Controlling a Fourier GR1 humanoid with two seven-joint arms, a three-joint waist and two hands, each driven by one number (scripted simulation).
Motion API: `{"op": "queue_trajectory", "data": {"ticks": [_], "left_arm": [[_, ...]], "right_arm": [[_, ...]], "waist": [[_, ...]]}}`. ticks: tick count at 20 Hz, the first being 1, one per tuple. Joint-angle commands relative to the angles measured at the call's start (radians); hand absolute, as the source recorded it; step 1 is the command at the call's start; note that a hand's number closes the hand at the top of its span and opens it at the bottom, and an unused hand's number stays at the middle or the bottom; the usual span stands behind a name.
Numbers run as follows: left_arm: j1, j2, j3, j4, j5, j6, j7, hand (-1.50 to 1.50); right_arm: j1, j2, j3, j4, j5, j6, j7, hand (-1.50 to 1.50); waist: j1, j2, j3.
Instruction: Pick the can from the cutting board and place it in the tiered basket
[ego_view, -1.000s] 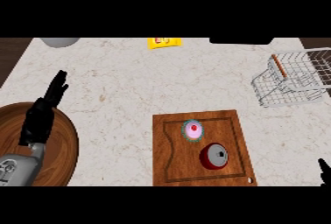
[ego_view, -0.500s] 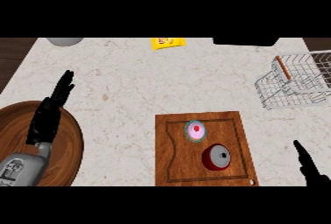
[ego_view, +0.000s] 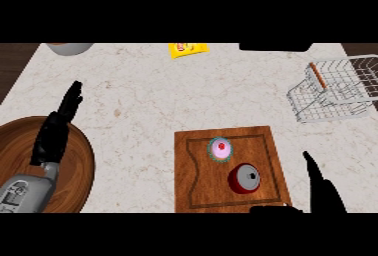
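I see the red can (ego_view: 245, 178) standing on the wooden cutting board (ego_view: 198, 187), in its lower right part, near the board's right edge and untouched. Just up and left of it on the same board sits a small pink cupcake (ego_view: 220, 149), close but apart from the can. My right hand (ego_view: 322, 192) rises from the lower edge just right of the board, fingers straight and together, holding nothing; a strip of bare desk (ego_view: 184, 95) lies between it and the can. The wire tiered basket (ego_view: 336, 90) stands at the desk's far right edge, well apart from the board, with open marble between them. My left hand (ego_view: 56, 131) rests open, fingers up, over a round wooden plate (ego_view: 77, 165) at the left edge. A yellow packet (ego_view: 188, 48) lies by the far edge.
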Motion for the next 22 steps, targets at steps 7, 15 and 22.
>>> {"op": "queue_trajectory", "data": {"ticks": [7, 15, 22], "left_arm": [[0.010, 0.020, 0.047, 0.043, 0.016, -0.037, -0.034, 0.00], [0.032, -0.001, 0.038, 0.022, 0.007, -0.039, -0.024, 0.00], [0.050, 0.012, 0.042, -0.039, 0.006, -0.044, 0.022, 0.00]], "right_arm": [[-0.103, 0.178, 0.021, 0.105, 0.199, 0.195, 0.237, -1.50], [-0.124, 0.181, 0.021, 0.129, 0.239, 0.224, 0.237, -1.50], [-0.101, 0.181, 0.065, 0.187, 0.230, 0.163, 0.237, -1.50]], "waist": [[-0.018, -0.002, 0.000], [-0.020, -0.005, 0.002], [-0.011, -0.009, 0.003]]}}
